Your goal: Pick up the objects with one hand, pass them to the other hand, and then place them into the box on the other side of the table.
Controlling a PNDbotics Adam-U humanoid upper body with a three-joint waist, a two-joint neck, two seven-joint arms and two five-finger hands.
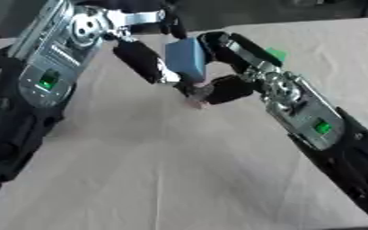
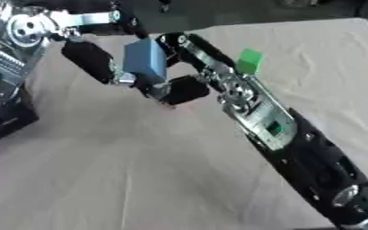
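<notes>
Blue block [image 1: 186, 58], no label or writing legible: held above the cloth-covered tabletop [image 1: 179, 170] between the two hands, the left hand [image 1: 144, 60] with fingers curled against its left face and the right hand [image 1: 230, 67] with fingers and thumb curled round its right side. Green block [image 2: 249, 60]: on the tabletop just behind the right arm, no marking readable.

No readable text, labels, brands or numbers anywhere in frame. Only markings: small lit green indicator squares on the silver forearm housings, one left of frame [image 1: 47, 82], one lower right [image 1: 322, 128]. No characters legible on either.
</notes>
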